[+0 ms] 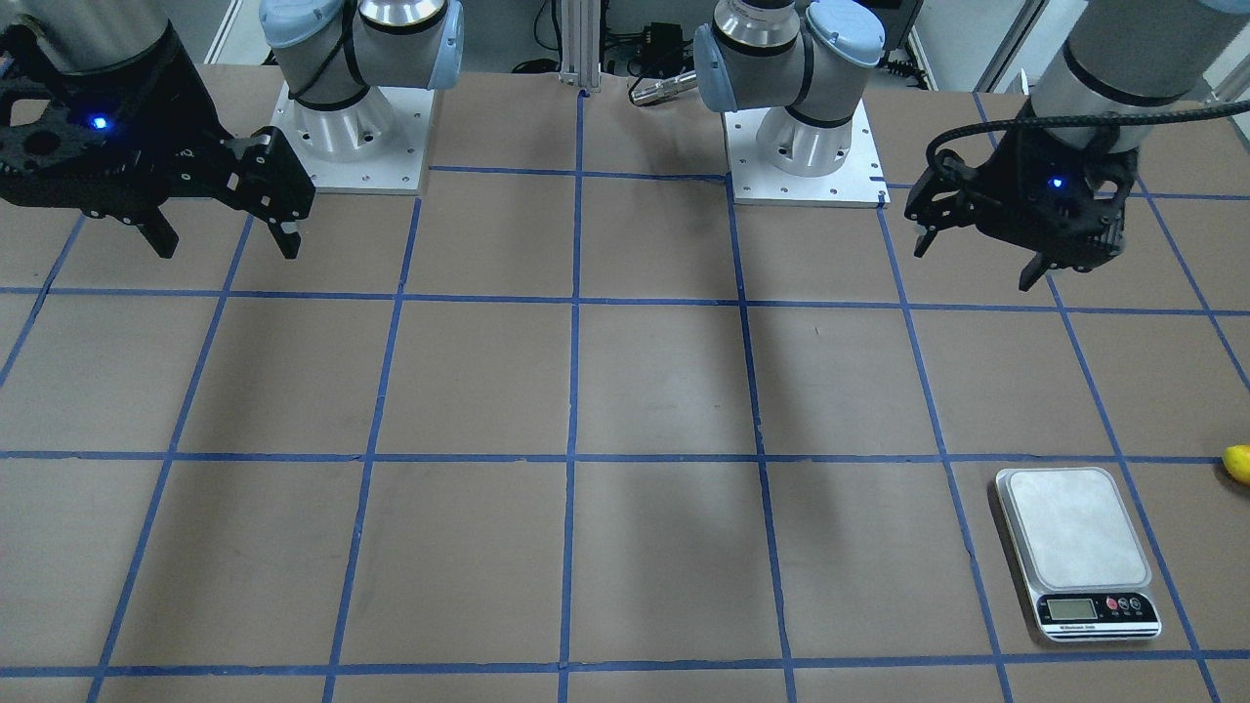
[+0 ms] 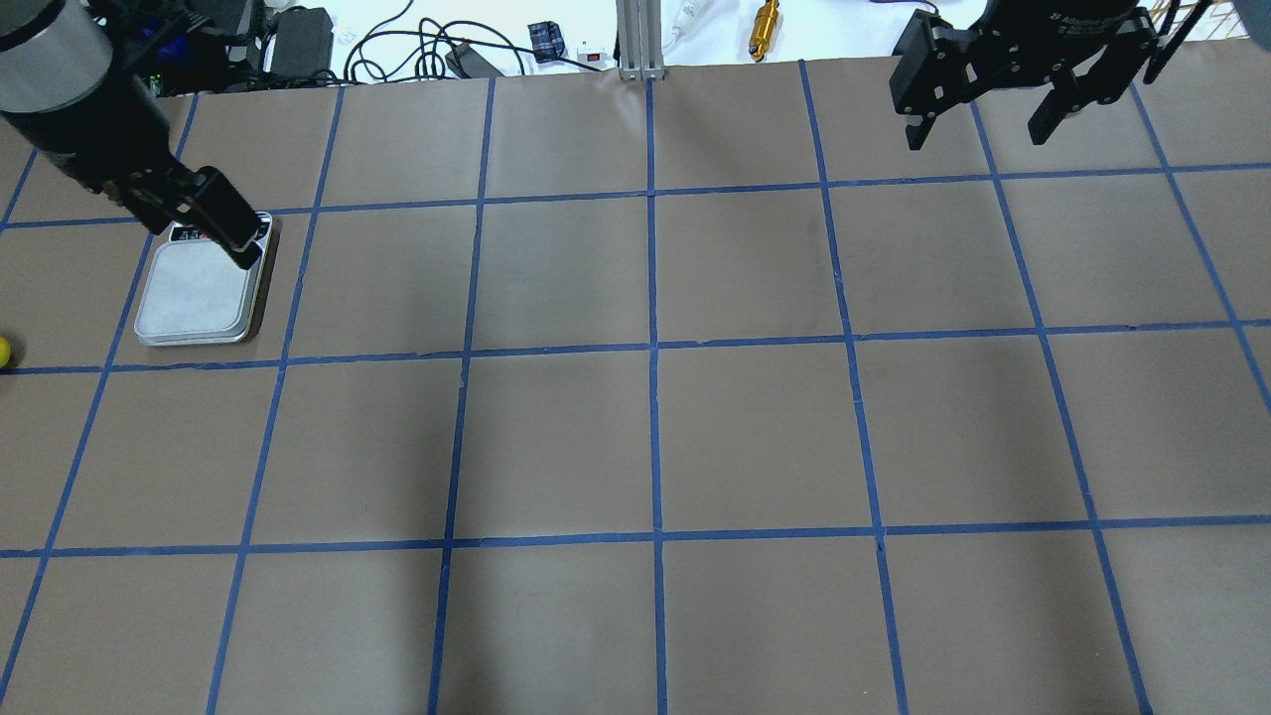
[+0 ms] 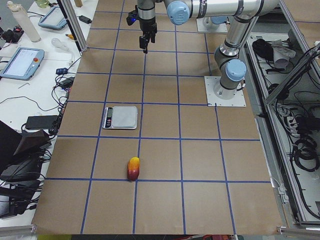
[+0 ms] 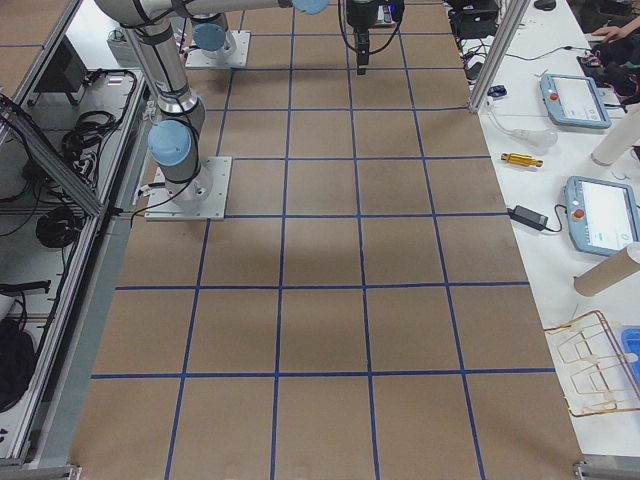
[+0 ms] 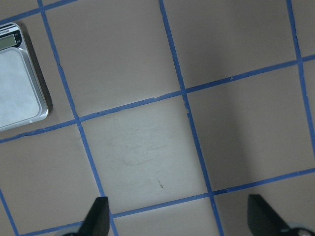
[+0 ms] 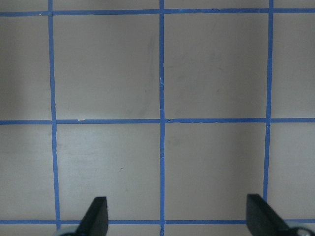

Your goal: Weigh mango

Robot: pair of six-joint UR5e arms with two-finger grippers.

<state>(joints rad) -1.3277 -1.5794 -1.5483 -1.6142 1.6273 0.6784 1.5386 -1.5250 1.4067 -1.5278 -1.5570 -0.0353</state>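
Observation:
The mango (image 3: 133, 168) lies on the brown table, yellow at one end and red-orange at the other, one grid square nearer the table's left end than the scale. Only its yellow tip shows in the front view (image 1: 1238, 463) and the overhead view (image 2: 3, 351). The silver scale (image 1: 1074, 547) (image 2: 194, 298) (image 3: 120, 117) (image 5: 17, 83) has nothing on its plate. My left gripper (image 1: 973, 266) (image 5: 179, 221) is open and empty, high above the table off the scale's plate end. My right gripper (image 1: 228, 249) (image 2: 975, 137) (image 6: 177, 221) is open and empty, high over the table's other end.
The table is brown paper with a blue tape grid. The two arm bases (image 1: 352, 127) (image 1: 806, 137) stand on plates at my edge. An aluminium post (image 2: 635, 40), a gold cylinder (image 2: 765, 17) and cables lie beyond the far edge. Side benches hold tablets.

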